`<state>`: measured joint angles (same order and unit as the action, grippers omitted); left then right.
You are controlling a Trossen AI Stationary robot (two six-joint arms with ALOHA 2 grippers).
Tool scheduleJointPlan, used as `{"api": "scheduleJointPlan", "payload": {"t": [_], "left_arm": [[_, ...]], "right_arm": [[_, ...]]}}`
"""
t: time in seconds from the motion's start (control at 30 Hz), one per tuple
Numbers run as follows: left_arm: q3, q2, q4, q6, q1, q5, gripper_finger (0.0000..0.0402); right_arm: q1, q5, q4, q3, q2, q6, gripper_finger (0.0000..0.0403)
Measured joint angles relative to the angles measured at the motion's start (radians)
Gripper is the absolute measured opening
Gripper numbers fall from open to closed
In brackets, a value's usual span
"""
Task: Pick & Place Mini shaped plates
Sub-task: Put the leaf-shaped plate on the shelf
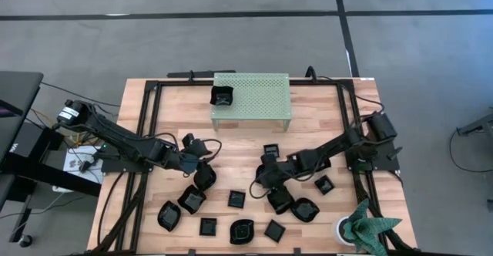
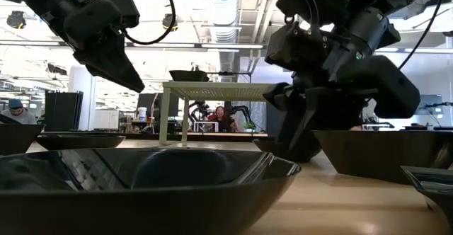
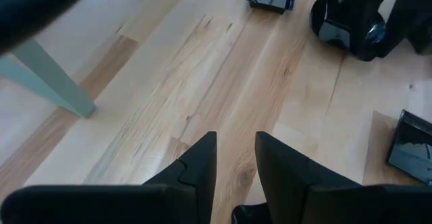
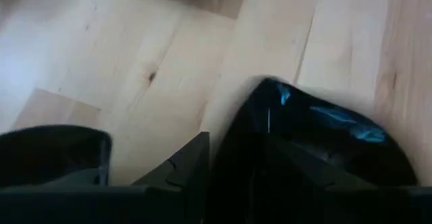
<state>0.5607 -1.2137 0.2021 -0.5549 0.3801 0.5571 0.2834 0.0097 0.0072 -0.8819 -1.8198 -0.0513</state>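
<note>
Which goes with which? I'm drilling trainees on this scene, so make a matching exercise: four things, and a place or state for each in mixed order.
1 green rack
2 left gripper
3 right gripper
4 green leafy thing

A near right corner of the table
B at a black dish
C far middle of the table
D open, empty

Pairs: 1-C, 2-D, 3-B, 4-A

- You look down on a grey floor (image 1: pixel 231 40) crossed by dark lines.
- To your left sits a black desk (image 1: pixel 19 86).
- Across the table, you see an open workshop with ceiling ducts (image 2: pixel 226 8), strip lights, and a seated person (image 2: pixel 225 118) far behind.
</note>
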Motion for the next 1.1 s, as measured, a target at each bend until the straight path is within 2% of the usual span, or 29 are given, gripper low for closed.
{"api": "scheduleJointPlan", "payload": {"t": [0.2, 0.47, 0.6, 0.7, 0.83, 1.0, 1.1], "left_arm": [[-0.022, 0.000, -0.002, 0.000, 0.000, 0.000, 0.0104], [-0.024, 0.000, -0.042, 0.000, 0.000, 0.000, 0.0104], [-0.024, 0.000, -0.070, 0.000, 0.000, 0.000, 0.0104], [-0.024, 0.000, -0.079, 0.000, 0.000, 0.000, 0.0104], [-0.024, 0.000, -0.083, 0.000, 0.000, 0.000, 0.0104], [-0.024, 0.000, -0.088, 0.000, 0.000, 0.000, 0.0104], [-0.024, 0.000, -0.092, 0.000, 0.000, 0.000, 0.0104]], "right_arm": [[-0.011, 0.030, -0.025, -0.001, 0.009, 0.000, 0.0106], [-0.028, 0.036, -0.024, -0.005, 0.018, -0.012, 0.0010], [-0.031, 0.047, -0.088, -0.038, 0.054, -0.003, 0.0016], [-0.031, 0.122, -0.185, -0.098, 0.113, -0.018, 0.0014], [-0.035, 0.268, -0.295, -0.167, 0.209, -0.130, 0.0004], [-0.093, 0.424, -0.251, -0.195, 0.322, -0.300, 0.0007], [-0.183, 0.436, -0.199, -0.195, 0.350, -0.307, 0.0003]]}}
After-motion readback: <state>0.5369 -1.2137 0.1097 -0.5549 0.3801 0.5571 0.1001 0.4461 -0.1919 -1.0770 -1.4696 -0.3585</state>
